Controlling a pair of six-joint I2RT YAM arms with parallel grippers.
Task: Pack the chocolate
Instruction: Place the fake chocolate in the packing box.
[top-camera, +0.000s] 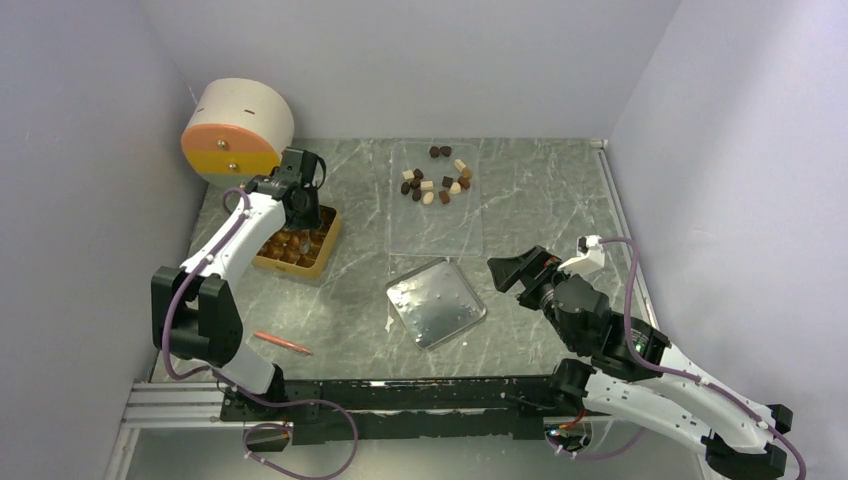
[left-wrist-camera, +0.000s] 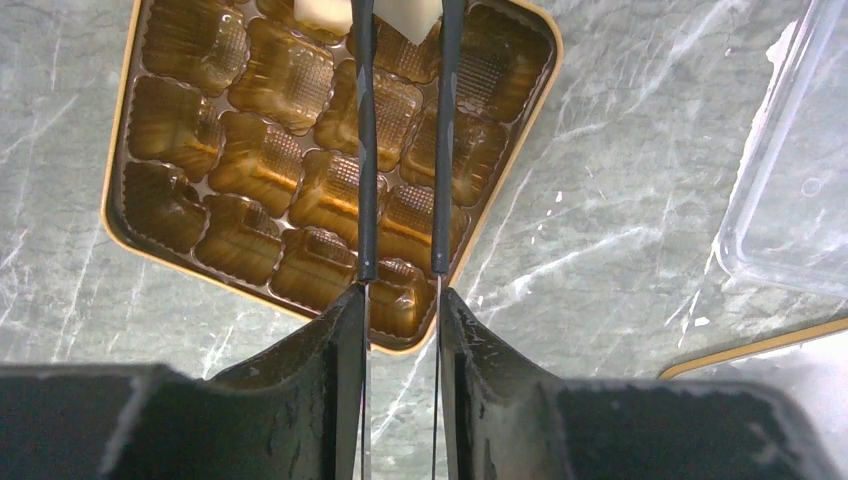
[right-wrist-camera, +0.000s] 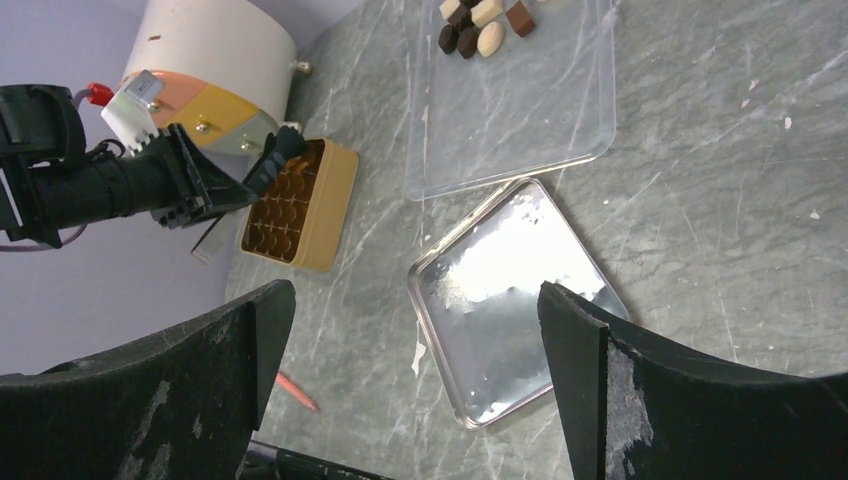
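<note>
- Left gripper (top-camera: 300, 238): nearly closed over box (left-wrist-camera: 180, 120); cream chocolate (left-wrist-camera: 405, 18) at its tips, hold unclear.
- Right gripper (right-wrist-camera: 412, 295): wide open, empty.
- Chocolate pile (top-camera: 437, 182) ahead of it: probably light, hard, slick; pinch flat sides.

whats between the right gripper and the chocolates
In the top view only bare table and the empty near half of the clear tray lie between the right gripper and the chocolates.

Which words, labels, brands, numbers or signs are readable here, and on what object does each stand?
None readable. The golden box, the round drum, the metal tray, the chocolate and the pen show no text.
</note>
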